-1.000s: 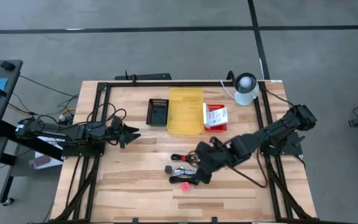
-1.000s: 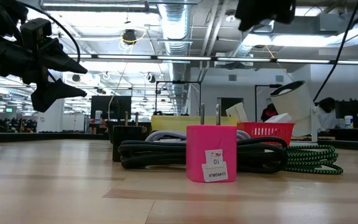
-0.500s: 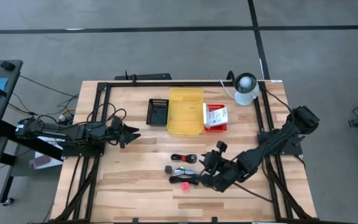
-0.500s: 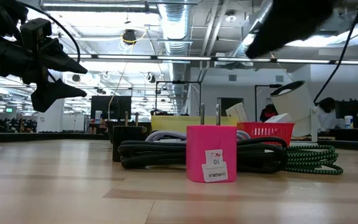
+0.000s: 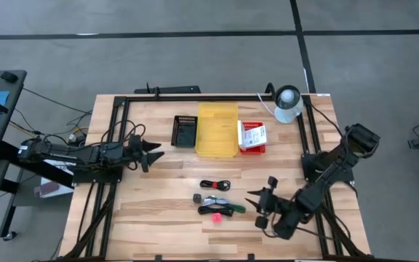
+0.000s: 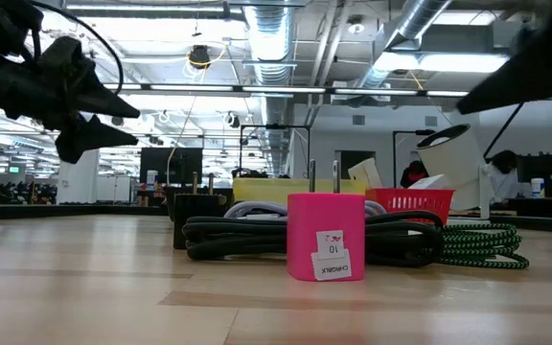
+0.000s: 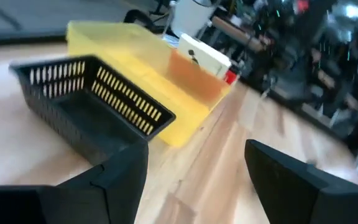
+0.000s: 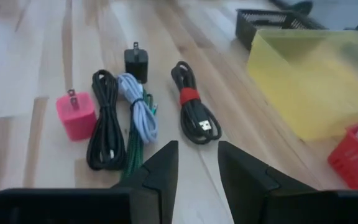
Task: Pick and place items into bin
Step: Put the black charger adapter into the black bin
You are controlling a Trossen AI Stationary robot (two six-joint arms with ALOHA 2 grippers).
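Observation:
The items lie in a cluster near the table's near edge: a pink charger block (image 8: pixel 75 115) (image 5: pixel 215 217) (image 6: pixel 326 235), a black charger (image 8: pixel 136 62), a coiled black cable (image 8: pixel 104 121), a pale cable (image 8: pixel 135 102), a green cable (image 8: pixel 135 155) and a black cable with a red band (image 8: pixel 193 109) (image 5: pixel 215 185). My right gripper (image 5: pixel 257 206) (image 8: pixel 197 163) is open, to the right of the cluster, touching nothing. My left gripper (image 5: pixel 153 152) (image 7: pixel 197 168) hangs open above the table's left part, facing the black basket (image 7: pixel 86 106).
Along the far side stand a black basket (image 5: pixel 185 131), a yellow bin (image 5: pixel 217 129) (image 8: pixel 309 81) and a red basket (image 5: pixel 252 137) with a white card in it. A white round object (image 5: pixel 288 104) sits at the far right corner. Bare wood lies between the bins and the items.
My right gripper has drawn back from over the cluster of items, moving toward the table's right and near edges, and the items stay where they were. My left gripper has shifted slightly toward the black basket.

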